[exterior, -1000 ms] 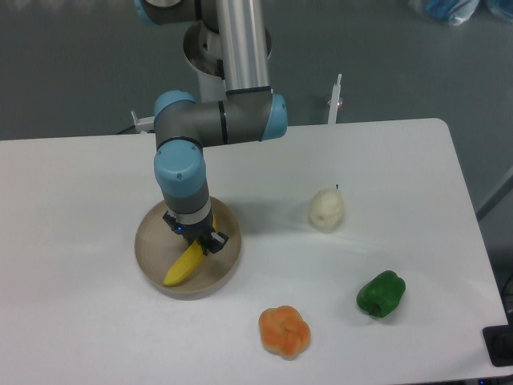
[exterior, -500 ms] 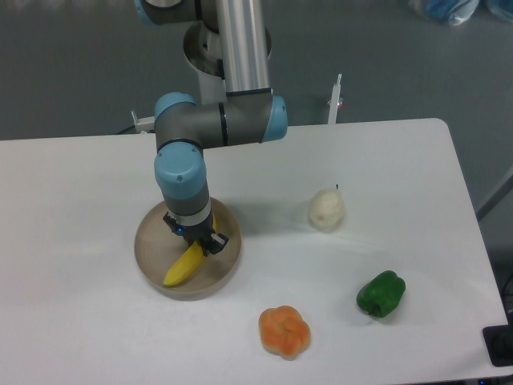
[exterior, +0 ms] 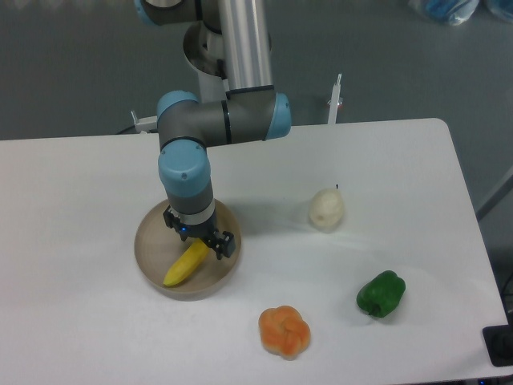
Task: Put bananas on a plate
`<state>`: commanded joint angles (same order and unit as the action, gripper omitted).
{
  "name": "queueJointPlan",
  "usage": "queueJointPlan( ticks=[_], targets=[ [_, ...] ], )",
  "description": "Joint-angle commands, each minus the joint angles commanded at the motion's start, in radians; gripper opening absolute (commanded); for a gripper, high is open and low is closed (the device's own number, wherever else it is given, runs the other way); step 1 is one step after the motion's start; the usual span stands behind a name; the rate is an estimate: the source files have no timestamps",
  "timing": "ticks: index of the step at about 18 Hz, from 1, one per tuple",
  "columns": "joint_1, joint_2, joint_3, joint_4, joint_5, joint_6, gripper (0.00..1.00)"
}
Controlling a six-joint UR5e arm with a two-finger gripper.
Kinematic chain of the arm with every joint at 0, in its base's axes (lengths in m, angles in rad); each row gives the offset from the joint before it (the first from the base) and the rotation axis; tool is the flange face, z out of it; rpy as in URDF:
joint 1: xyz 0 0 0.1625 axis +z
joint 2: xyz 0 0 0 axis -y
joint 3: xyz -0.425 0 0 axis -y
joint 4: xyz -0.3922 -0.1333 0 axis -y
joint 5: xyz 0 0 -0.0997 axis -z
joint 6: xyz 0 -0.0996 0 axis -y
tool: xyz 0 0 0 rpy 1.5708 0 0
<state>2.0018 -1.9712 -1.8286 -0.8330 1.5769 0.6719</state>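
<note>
The gripper (exterior: pixel 205 241) hangs over the plate (exterior: pixel 150 241), pointing straight down, its dark fingers (exterior: pixel 225 245) at the upper end of the banana (exterior: pixel 185 264). The fingers have opened and let the fruit go. The banana lies inside the plate, slanting down and to the left from the fingertips. To the right of the fingers, well apart on the white table (exterior: pixel 401 176), sits a pale pear (exterior: pixel 327 208); below and to the right lie an orange pepper (exterior: pixel 284 330) and a green pepper (exterior: pixel 381 294).
</note>
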Motion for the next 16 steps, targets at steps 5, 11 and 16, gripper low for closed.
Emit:
queueJointPlan(
  ticks=[5,11,16],
  targets=[
    [0.061,0.018,0.057,0.0,0.006,0.011,1.0],
    [0.172,0.018,0.176,-0.002,0.018,0.165,1.0],
    [0.252,-0.004,0.229,-0.003,0.035,0.296,1.0]
  ],
)
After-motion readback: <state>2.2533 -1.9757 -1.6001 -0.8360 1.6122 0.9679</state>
